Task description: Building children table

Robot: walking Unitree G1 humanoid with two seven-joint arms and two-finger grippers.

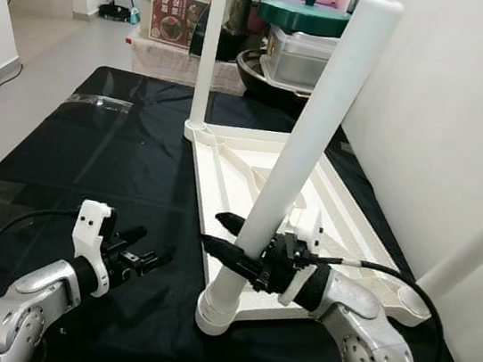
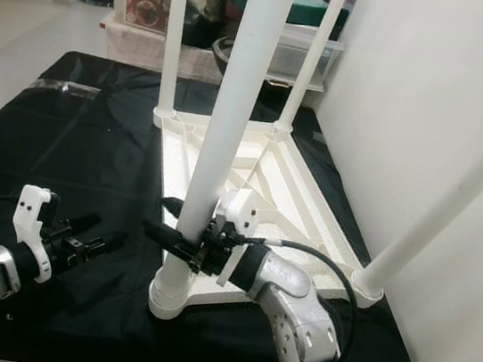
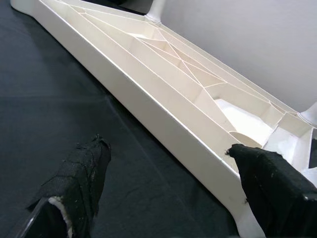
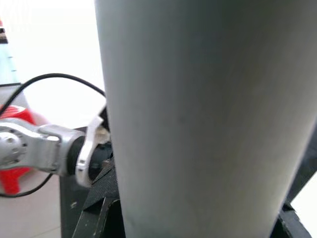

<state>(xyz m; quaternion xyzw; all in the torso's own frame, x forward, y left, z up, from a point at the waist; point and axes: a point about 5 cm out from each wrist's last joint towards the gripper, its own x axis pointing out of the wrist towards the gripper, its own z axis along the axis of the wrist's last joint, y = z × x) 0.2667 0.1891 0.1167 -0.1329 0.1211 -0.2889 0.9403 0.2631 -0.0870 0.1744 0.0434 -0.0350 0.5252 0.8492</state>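
A white children's table top (image 1: pixel 344 222) lies upside down on a black cloth (image 1: pixel 110 154). White legs stand up from its corners: a far left leg (image 1: pixel 211 42), a far right leg (image 2: pixel 317 57) and a near right leg (image 2: pixel 449 210). The near left leg (image 1: pixel 304 154) leans a little in its corner socket (image 1: pixel 219 308). My right gripper (image 1: pixel 225 233) is shut on this leg low down, one black finger on each side. My left gripper (image 1: pixel 153 245) hovers open over the cloth, left of the table top's edge (image 3: pixel 163 119), with nothing between its fingers (image 3: pixel 79 183).
A white wall (image 1: pixel 450 102) runs close along the right side. Behind the cloth-covered surface stand storage boxes (image 1: pixel 172 5), a green-lidded container (image 1: pixel 303 14) and a dark bowl. Bare floor (image 1: pixel 52 55) lies at the far left.
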